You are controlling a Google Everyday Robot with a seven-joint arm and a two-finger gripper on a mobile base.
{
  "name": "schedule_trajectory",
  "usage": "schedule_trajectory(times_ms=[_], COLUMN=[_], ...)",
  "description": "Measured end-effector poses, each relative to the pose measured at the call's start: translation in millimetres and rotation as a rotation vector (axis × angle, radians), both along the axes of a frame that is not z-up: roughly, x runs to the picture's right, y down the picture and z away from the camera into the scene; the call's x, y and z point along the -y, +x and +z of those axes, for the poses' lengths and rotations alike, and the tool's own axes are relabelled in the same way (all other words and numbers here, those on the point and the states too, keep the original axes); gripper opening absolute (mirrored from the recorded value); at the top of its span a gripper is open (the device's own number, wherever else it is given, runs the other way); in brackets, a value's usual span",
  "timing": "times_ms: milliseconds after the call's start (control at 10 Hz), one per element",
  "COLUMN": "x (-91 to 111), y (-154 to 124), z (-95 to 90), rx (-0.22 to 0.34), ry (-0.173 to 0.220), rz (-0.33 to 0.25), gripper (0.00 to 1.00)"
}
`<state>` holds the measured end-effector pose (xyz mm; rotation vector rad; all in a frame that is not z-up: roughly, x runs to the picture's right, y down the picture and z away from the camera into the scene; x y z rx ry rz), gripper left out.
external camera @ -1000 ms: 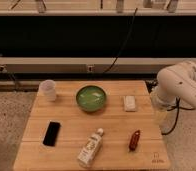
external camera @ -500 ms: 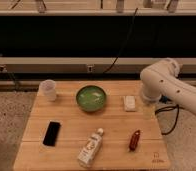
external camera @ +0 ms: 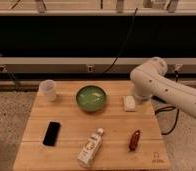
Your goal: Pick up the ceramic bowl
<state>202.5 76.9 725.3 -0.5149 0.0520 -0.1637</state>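
Gripper hidden; ceramic bowl (external camera: 91, 98) between cup (external camera: 48, 89), block (external camera: 129, 103)

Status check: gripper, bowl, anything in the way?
Gripper out of sight, open, empty; arm over table's right edge. Bowl untouched, centre back. White block lies between arm and bowl.

My white arm (external camera: 163, 85) enters from the right edge, bent at centre right; end effector hidden behind its tip, jaws spread wide.

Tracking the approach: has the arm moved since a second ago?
Yes: arm swung left, from beyond the table's right edge to beside the white block; gripper hidden behind it.
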Motion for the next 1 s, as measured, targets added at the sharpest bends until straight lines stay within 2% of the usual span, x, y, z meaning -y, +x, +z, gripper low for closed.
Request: schedule_trajectory(times_ms=[300,500,1000], x=[5,11,18], y=[-11,-32,-49], z=[8.7,16.7,27.6], rx=[0.015,0.042,0.085], ry=[0.009,0.018,0.038], rz=[-0.059,-0.109,-0.194], gripper=[0.8,0.8,0.8])
